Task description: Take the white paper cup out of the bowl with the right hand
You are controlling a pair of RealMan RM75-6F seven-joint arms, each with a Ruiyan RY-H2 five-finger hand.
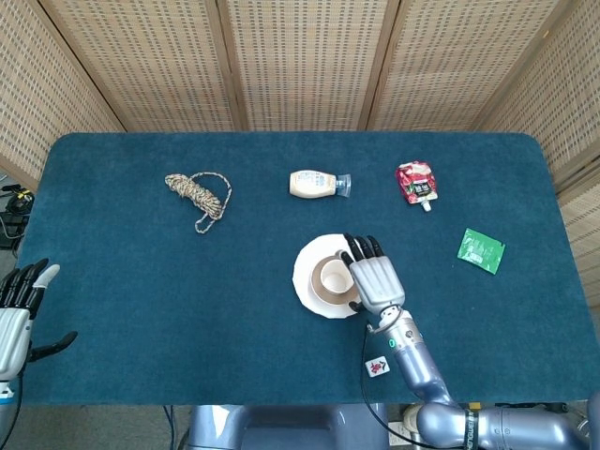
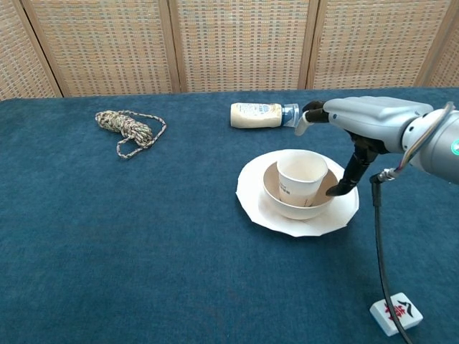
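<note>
Right hand (image 1: 373, 277) hovers over the right side of the bowl (image 2: 326, 201), fingers spread and bent downward, thumb hanging down just beside the bowl's right rim, holding nothing; white paper cup (image 2: 302, 177) stands in the bowl, tilted slightly, not gripped; bowl sits on a white plate (image 2: 252, 203) mid-worktop (image 1: 141, 281); left hand (image 1: 17, 314) at the near-left worktop edge, fingers apart, empty; rope coil (image 1: 198, 193) far left, squeeze bottle (image 1: 317, 184) lying on its side behind the plate, red pouch (image 1: 415, 183) and green packet (image 1: 481, 249) to the right; mahjong tile (image 1: 377, 367) near the front edge beside the right forearm.
</note>
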